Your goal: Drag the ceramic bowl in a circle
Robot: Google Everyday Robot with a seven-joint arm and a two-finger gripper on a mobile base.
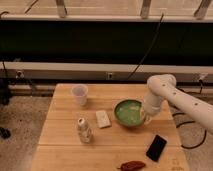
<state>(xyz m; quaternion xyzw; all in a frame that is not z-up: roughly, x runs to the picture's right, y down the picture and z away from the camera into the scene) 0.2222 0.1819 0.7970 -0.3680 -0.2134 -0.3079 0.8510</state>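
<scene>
**Q:** What fills the scene?

**A:** A wooden table (65, 145) stands on a speckled floor before a dark wall with a pale rail. From the right, a white arm (185, 102) reaches in over the table's right side, elbow high, forearm angled down toward the centre.

**Q:** Where is the bowl?

**A:** The bowl (129, 112), green and glossy with a paler rim, sits upright on the table right of centre, roughly midway between the back and front edges.

**Q:** And the gripper?

**A:** The gripper (145, 116) is down at the bowl's right rim, touching or overlapping that edge as seen from here. The bowl lies to the gripper's left, with most of its green inside in plain view. Whether the gripper is clamped on the rim or merely resting there cannot be told.

**Q:** What else is on the table?

**A:** A white cup (79, 94) stands upright toward the back left, well apart from the bowl. A black phone (156, 147) lies flat near the front right, in front of the bowl. A small bottle (83, 130) stands front left of centre. A pale flat packet (103, 118) lies just left of the bowl, between it and the bottle. A reddish-brown item (132, 165) rests at the front edge, beside the phone.
</scene>
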